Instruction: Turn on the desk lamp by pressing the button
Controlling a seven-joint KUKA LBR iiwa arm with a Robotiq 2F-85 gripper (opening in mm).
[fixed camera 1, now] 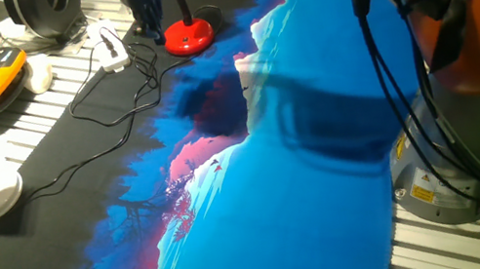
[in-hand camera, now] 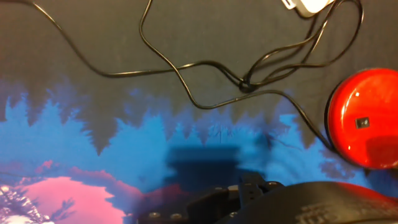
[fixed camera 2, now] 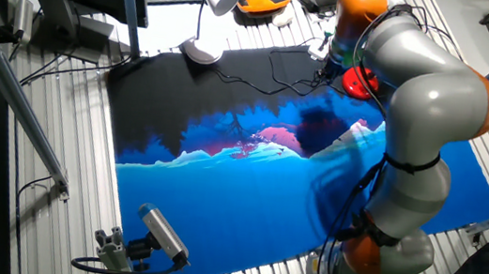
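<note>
- The desk lamp point(fixed camera 1: 187, 33) stands just beside the gripper point(fixed camera 1: 142, 13), off to the side of the fingers, not under them; the hand view puts its base at the frame's right edge.
- The fingers are closed, with nothing between them.
- The base point(in-hand camera: 364, 118) is a glossy red dome, hard and likely slippery, with a small dark square button point(in-hand camera: 361, 123) near its crown.
- It looks light, so a straight downward press on the button should avoid sliding it.
- A thin dark stem rises from it; a limp black cable point(in-hand camera: 186, 74) loops over the printed mat point(in-hand camera: 93, 155).
</note>
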